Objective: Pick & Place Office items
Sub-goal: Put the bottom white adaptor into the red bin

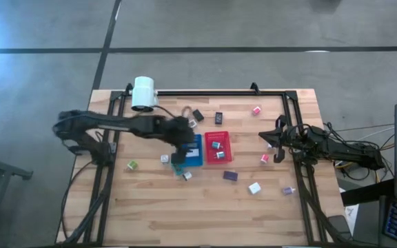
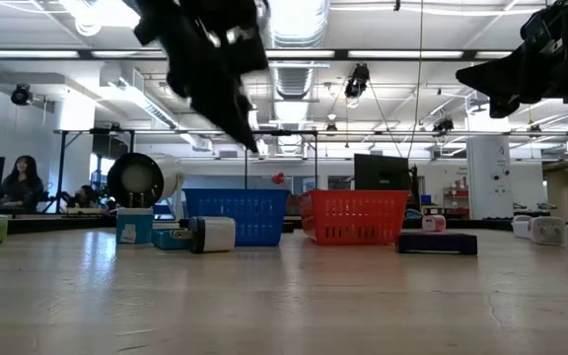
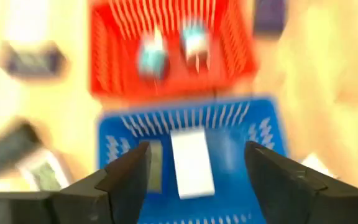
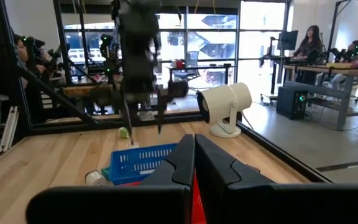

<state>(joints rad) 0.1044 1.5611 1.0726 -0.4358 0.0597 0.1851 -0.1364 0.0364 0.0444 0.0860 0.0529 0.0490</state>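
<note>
The left end effector [image 3: 194, 171] hangs over the blue tray [image 1: 194, 153] with its fingers [image 3: 129, 177] spread apart and nothing between them. Directly below the gap, on the tray floor, lies a white block [image 3: 191, 163], clear of both fingers; a darker item [image 3: 156, 173] lies just beside it, too blurred to name. In the low view this end effector [image 2: 248, 133] points down above the blue tray [image 2: 237, 216], well off the worktop [image 2: 284, 296].

Just past the blue tray sits the red tray [image 1: 218, 147], touching it, with two small teal-and-white pieces [image 3: 194, 43] inside.

Other office items lie scattered on the worktop [image 1: 205, 207]: a green one [image 1: 132, 165] near the left arm's base, a white one [image 1: 254, 188] and a dark purple one [image 1: 230, 176] toward the front, pink-red ones [image 1: 257, 109] farther back.

The right end effector [image 4: 193, 155] waits at the right edge of the worktop, raised, its fingers pressed together and holding nothing.

The white lamp head [image 1: 144, 94] stands at the back left.
</note>
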